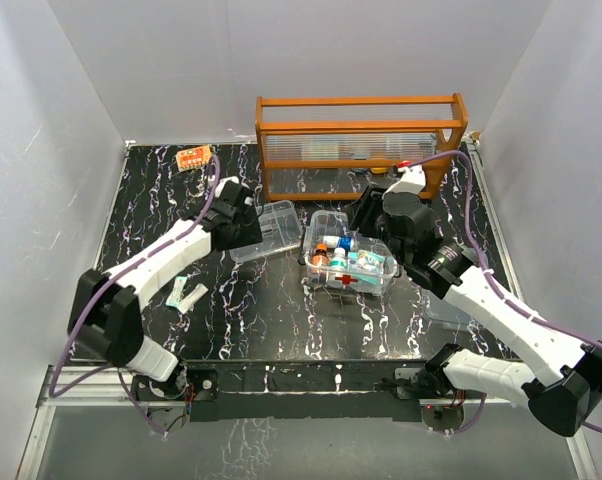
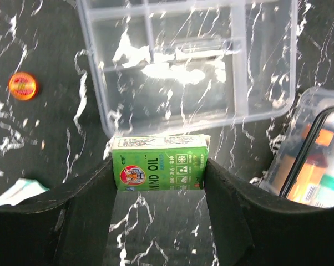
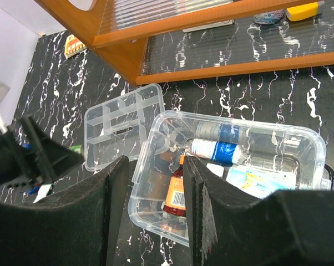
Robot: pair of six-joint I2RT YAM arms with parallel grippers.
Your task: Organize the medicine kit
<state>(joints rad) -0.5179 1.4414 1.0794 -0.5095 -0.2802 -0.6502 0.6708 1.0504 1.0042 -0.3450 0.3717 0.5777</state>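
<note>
The medicine kit box [image 1: 326, 222] is clear with a red cross on its near side and stands mid-table. It holds bottles, rolls and packets, among them a brown bottle with an orange label [image 3: 175, 195]. The clear divided tray [image 1: 268, 228] lies just to its left and also shows in the left wrist view [image 2: 128, 83]. My left gripper [image 2: 158, 172] is shut on a green "Wind Oil" carton [image 2: 158, 163] at the tray's near edge. My right gripper [image 3: 156, 183] is open above the box's back edge. The lid cannot be made out for sure.
An orange wooden rack with clear panels [image 1: 361, 140] stands at the back. An orange blister pack [image 1: 194, 157] lies back left. White-green sachets [image 1: 186, 293] lie front left. A small round orange tin [image 2: 23, 86] sits left of the tray. White walls enclose the table.
</note>
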